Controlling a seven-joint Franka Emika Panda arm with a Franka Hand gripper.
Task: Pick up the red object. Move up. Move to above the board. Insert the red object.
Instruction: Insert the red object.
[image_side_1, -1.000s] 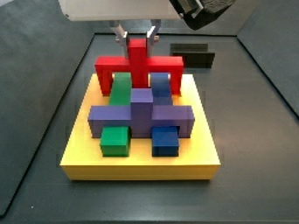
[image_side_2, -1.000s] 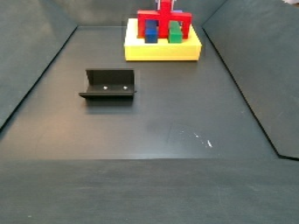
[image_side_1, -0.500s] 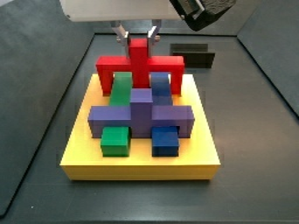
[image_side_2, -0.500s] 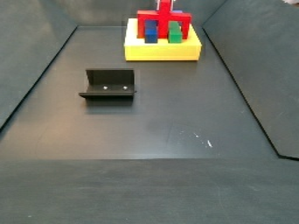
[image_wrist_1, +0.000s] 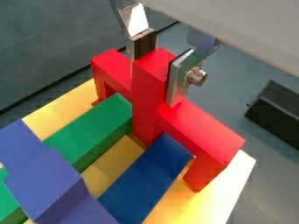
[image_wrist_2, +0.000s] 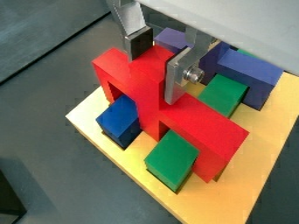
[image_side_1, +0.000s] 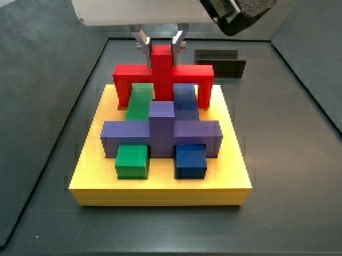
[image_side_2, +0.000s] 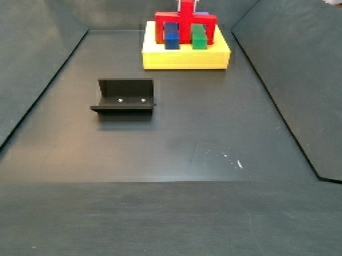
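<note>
Wrist view: gripper (image_wrist_1: 162, 54) fingers (image_wrist_1: 183, 74) clamping bright red object's (image_wrist_1: 163, 109) upright stem.

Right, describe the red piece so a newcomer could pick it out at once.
Start at the yellow board at one end of the dark floor. The red object sits at the edge nearest the fixture, its stem between the end effector fingers. It is the only red piece, arching over green and blue blocks.

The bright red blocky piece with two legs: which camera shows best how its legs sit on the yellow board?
A wrist view: the red piece straddles the green and blue blocks, gripper on its stem. The side views show it from farther off, and small.
</note>
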